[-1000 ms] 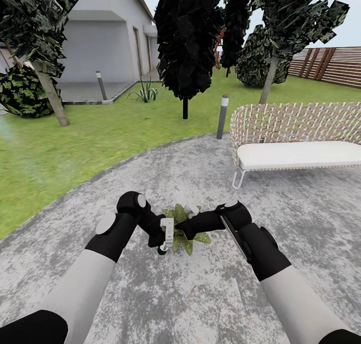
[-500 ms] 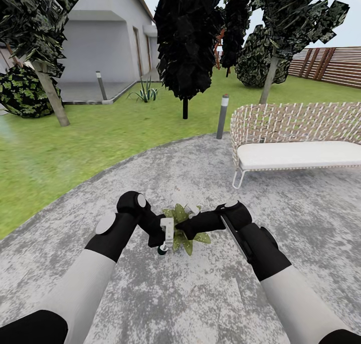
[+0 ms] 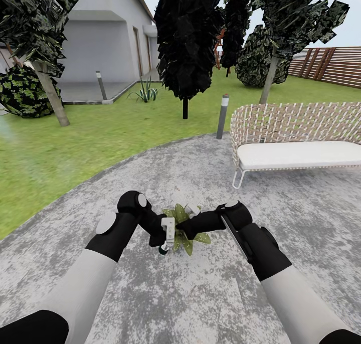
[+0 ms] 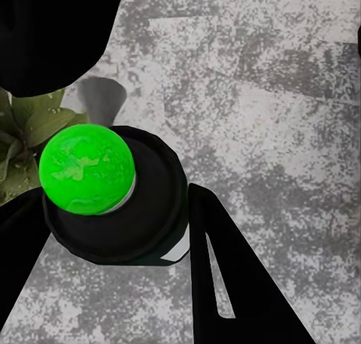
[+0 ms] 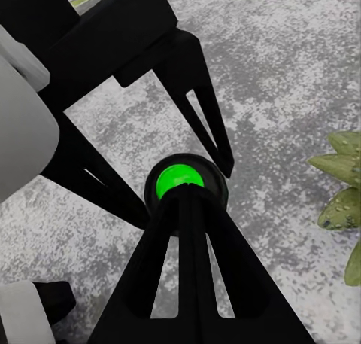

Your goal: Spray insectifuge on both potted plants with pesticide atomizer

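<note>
Low over the grey patio, my left gripper (image 3: pixel 163 238) is shut on the pesticide atomizer (image 3: pixel 167 232), a small dark bottle with a white head. In the left wrist view the atomizer (image 4: pixel 113 208) shows as a dark round body with a bright green ball between my black fingers (image 4: pixel 226 284). My right gripper (image 3: pixel 183 229) is shut. Its tips (image 5: pixel 184 201) meet right at the atomizer (image 5: pixel 180 180). One potted plant (image 3: pixel 202 237) spreads its broad green leaves just under both grippers. Its leaves also show in the left wrist view (image 4: pixel 30 126) and the right wrist view (image 5: pixel 338 186).
A woven bench with a white cushion (image 3: pixel 296 153) stands to the right on the paving. A grey bollard lamp (image 3: pixel 222 116) marks the patio edge. Lawn (image 3: pixel 75 143), dark trees (image 3: pixel 185 108), a grey house (image 3: pixel 100 48) and a slatted fence (image 3: pixel 331 65) lie beyond.
</note>
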Controlling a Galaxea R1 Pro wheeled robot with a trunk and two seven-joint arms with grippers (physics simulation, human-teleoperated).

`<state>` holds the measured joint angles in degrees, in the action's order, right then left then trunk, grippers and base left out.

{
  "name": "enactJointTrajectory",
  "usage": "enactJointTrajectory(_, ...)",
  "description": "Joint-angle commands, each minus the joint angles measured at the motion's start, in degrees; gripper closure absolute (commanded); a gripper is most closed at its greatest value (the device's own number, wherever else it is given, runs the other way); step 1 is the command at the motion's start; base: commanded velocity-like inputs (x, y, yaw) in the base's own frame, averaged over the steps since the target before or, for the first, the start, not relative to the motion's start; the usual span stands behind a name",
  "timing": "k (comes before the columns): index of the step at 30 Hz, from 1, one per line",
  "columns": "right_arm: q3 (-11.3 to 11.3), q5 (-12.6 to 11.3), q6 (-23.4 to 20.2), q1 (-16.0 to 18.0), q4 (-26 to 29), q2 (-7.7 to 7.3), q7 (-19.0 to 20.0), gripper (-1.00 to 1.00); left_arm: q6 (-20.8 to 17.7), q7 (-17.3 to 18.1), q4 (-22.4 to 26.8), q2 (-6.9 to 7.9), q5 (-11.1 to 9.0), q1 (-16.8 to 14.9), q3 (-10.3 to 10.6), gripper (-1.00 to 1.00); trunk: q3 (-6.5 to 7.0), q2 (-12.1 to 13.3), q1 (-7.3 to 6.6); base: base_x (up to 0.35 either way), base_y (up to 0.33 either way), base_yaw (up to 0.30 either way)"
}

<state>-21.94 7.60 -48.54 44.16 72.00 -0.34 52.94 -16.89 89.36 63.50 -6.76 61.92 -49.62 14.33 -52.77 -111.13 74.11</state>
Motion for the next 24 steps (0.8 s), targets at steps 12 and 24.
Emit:
enactJointTrajectory(12,0.0,0.6,-0.1,0.0,0.1,-0.10,0.5,1.00,-0.6,0.4,1.3,-0.09,0.3,0.0,0.0,1.00,-0.05,0.0,-0.01,0.000,0.000,0.000)
enactJointTrajectory(24,0.0,0.7,-0.1,0.0,0.1,-0.10,0.5,1.00,-0.6,0.4,1.4,-0.09,0.3,0.0,0.1,1.00,-0.05,0.0,-0.01,0.000,0.000,0.000)
